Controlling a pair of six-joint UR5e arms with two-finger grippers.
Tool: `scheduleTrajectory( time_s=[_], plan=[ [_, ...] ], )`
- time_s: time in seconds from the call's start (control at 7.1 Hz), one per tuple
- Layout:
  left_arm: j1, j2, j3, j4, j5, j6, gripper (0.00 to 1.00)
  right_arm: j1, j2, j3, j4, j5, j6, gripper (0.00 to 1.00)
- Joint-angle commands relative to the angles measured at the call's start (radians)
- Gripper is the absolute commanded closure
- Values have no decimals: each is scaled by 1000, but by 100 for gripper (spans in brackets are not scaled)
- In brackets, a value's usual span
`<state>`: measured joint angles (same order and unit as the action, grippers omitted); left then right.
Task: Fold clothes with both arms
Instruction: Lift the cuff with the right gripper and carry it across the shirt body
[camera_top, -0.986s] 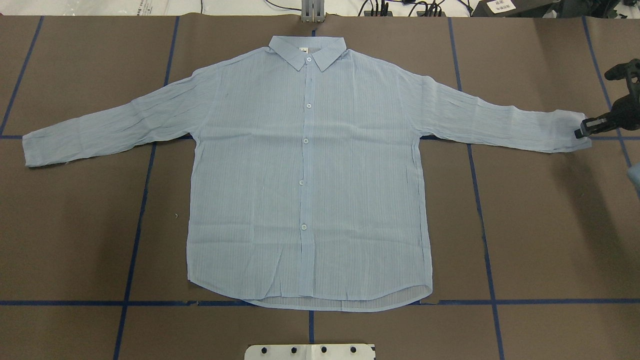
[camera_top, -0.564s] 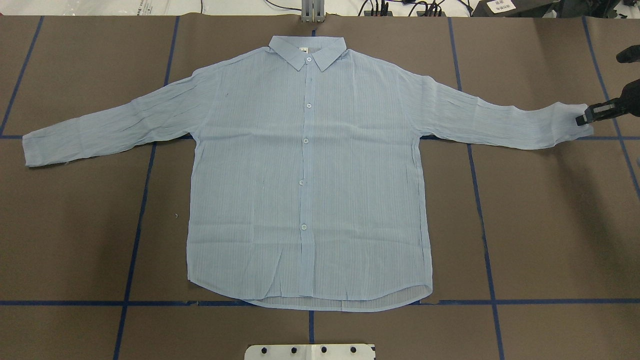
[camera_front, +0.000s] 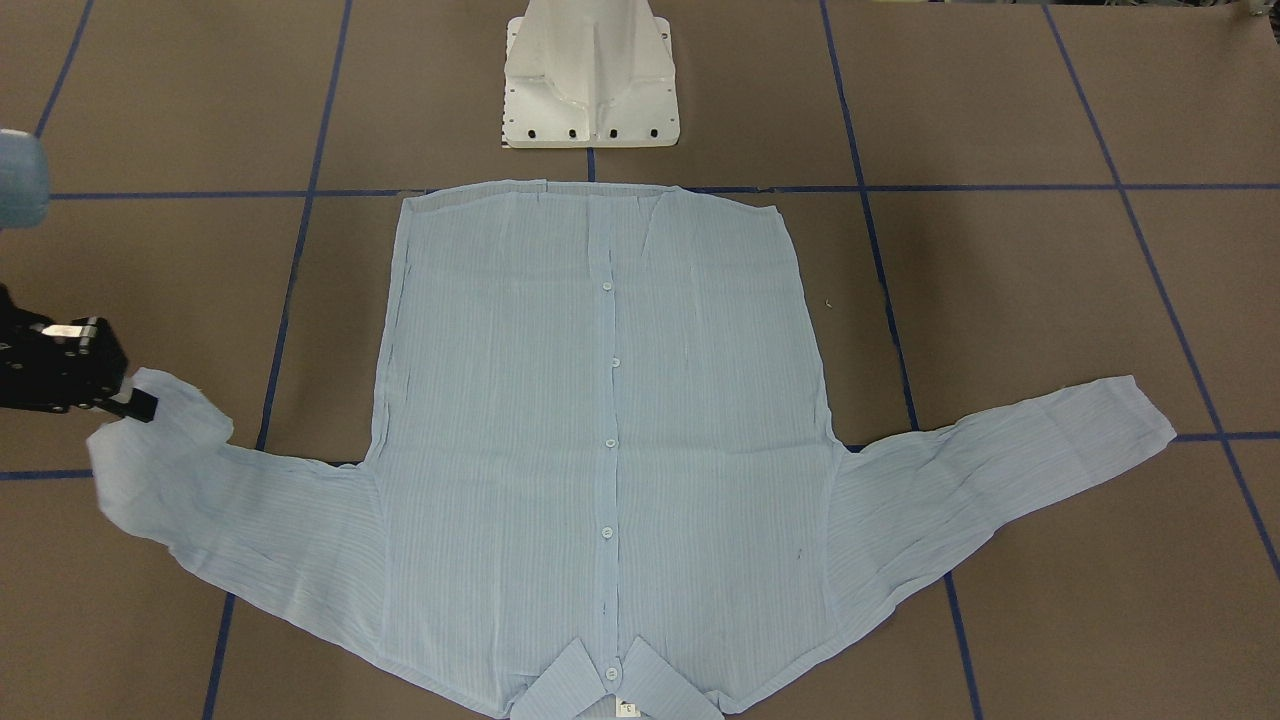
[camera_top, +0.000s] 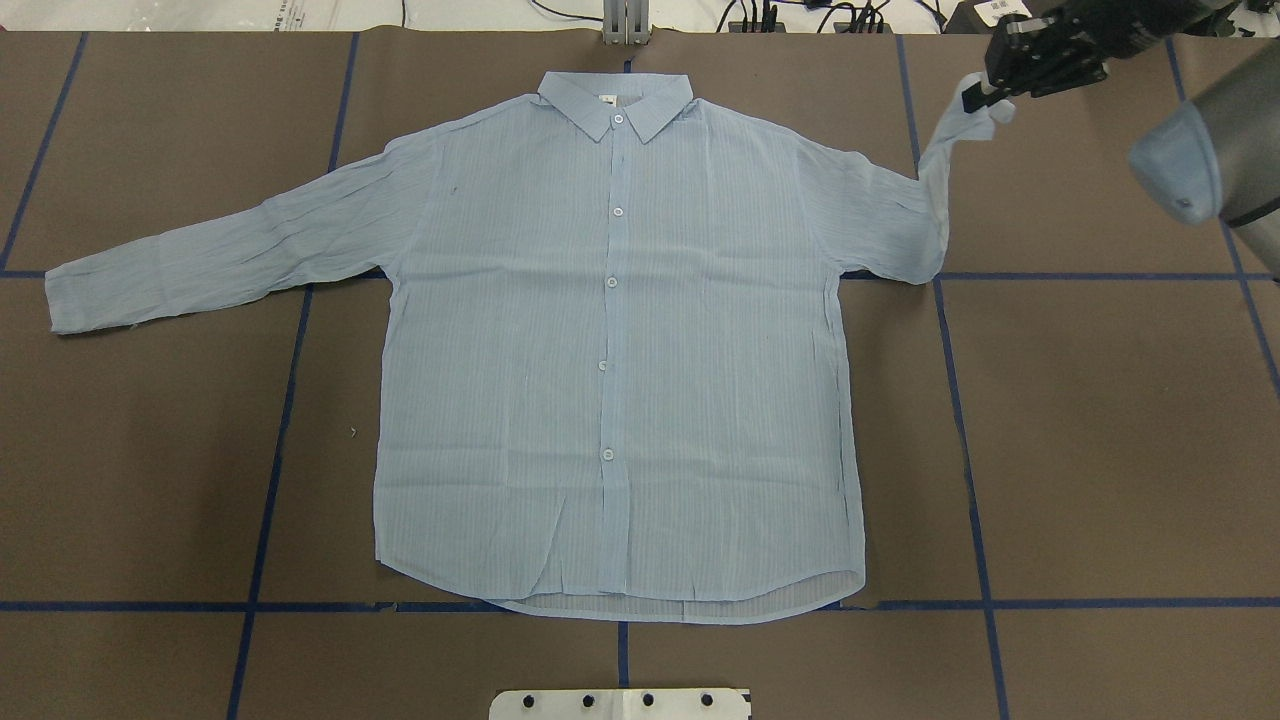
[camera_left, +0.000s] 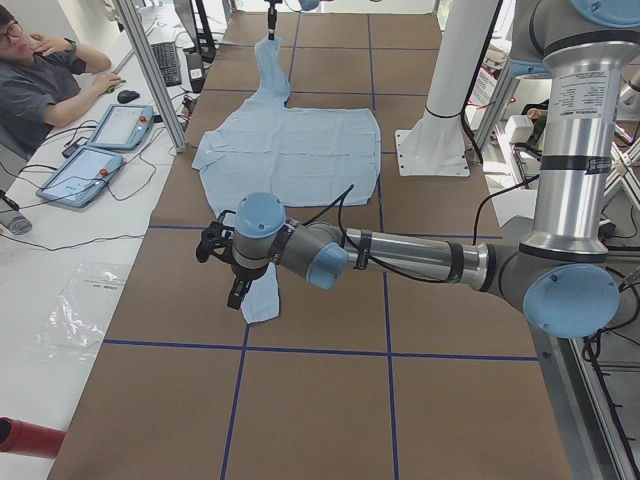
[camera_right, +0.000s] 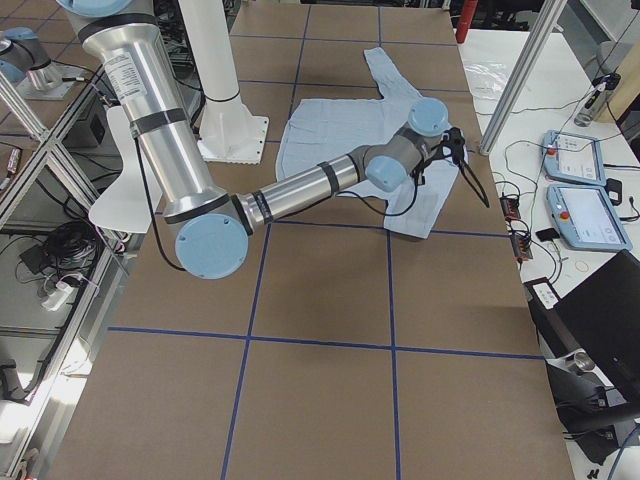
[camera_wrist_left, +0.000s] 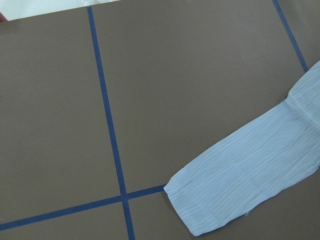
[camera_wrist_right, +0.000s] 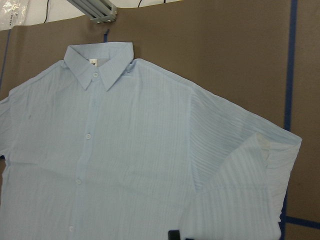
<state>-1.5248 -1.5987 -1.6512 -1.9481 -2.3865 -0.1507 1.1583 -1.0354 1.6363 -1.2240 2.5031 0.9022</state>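
The right claw (camera_top: 975, 97) was clamped on one cuff (camera_top: 962, 125) of the shirt (camera_top: 610, 350), raised above the desk (camera_top: 1100, 450); the left claw (camera_left: 235, 290) could not be judged open or shut.

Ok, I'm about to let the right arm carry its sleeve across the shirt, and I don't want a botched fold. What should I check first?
1. Right gripper grips the right sleeve at its cuff: ok, shut on it, with the sleeve hanging lifted off the table.
2. Shirt body lies flat, buttons up: ok.
3. Left sleeve spread flat, clear of the body: ok.
4. Nothing lies on the shirt front where the sleeve would land: ok.
5. Left gripper open or shut: cannot tell; only the left side view shows it, near the left sleeve's end.
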Motion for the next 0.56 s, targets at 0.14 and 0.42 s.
scheduleTrajectory(
  time_s=[0.14, 0.42],
  plan=[
    [0, 3, 4, 2, 3, 0, 1, -210, 239, -35, -61, -203, 145, 100],
    [0, 3, 8, 1, 4, 0, 1, -270, 371, -166, -63, -266, 155, 100]
  ],
)
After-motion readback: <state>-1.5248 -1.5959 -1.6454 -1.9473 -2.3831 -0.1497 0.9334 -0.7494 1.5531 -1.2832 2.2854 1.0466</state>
